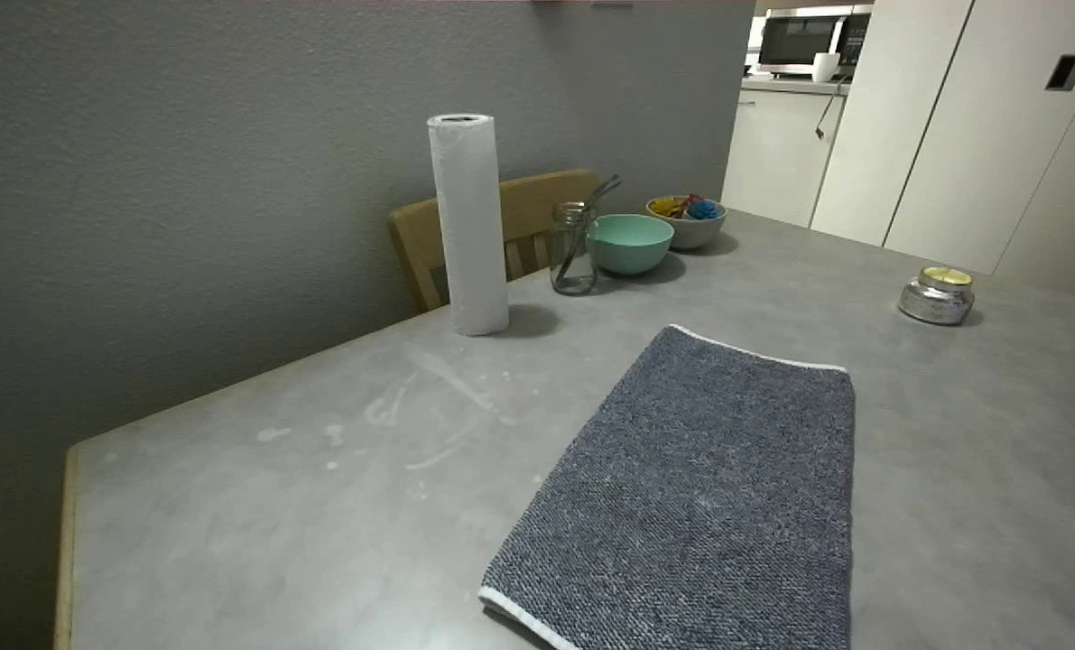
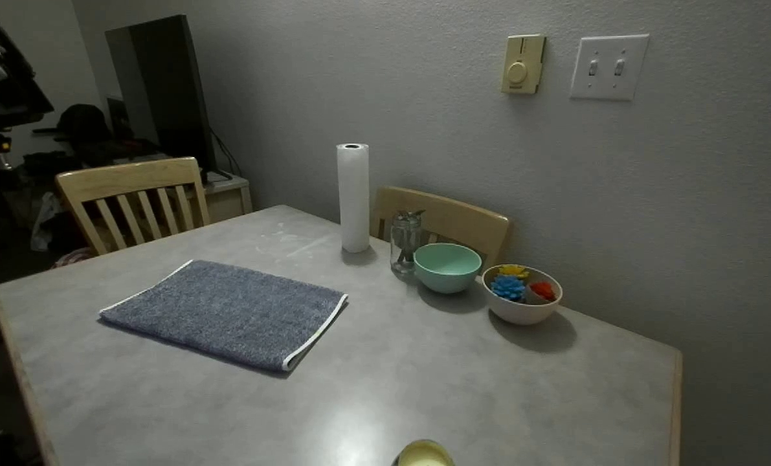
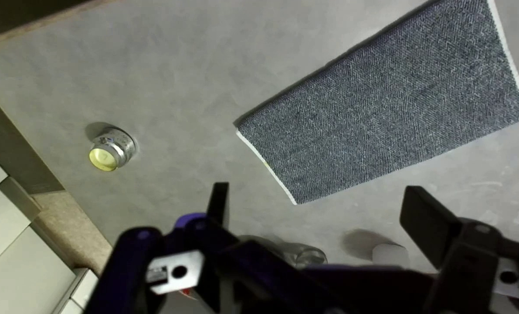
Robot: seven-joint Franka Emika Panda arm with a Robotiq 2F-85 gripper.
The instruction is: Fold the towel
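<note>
- Wrist view: the black two-fingered gripper (image 3: 317, 197) has its jaws spread wide, grasping nothing.
- At its one o'clock, the rectangular dark grey speckled cloth towel (image 3: 385, 104) (its ends white) lies on the grey table (image 3: 176, 65).
- At the towel's nine o'clock, a round silvery jar (image 3: 119, 144).

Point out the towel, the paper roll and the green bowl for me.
Towel (image 3: 385, 107), in the wrist view: middle of its upper face.
Paper roll (image 1: 470, 226), in an exterior view: middle of its upright side.
Green bowl (image 1: 630, 256), in an exterior view: outer wall below the rim.
</note>
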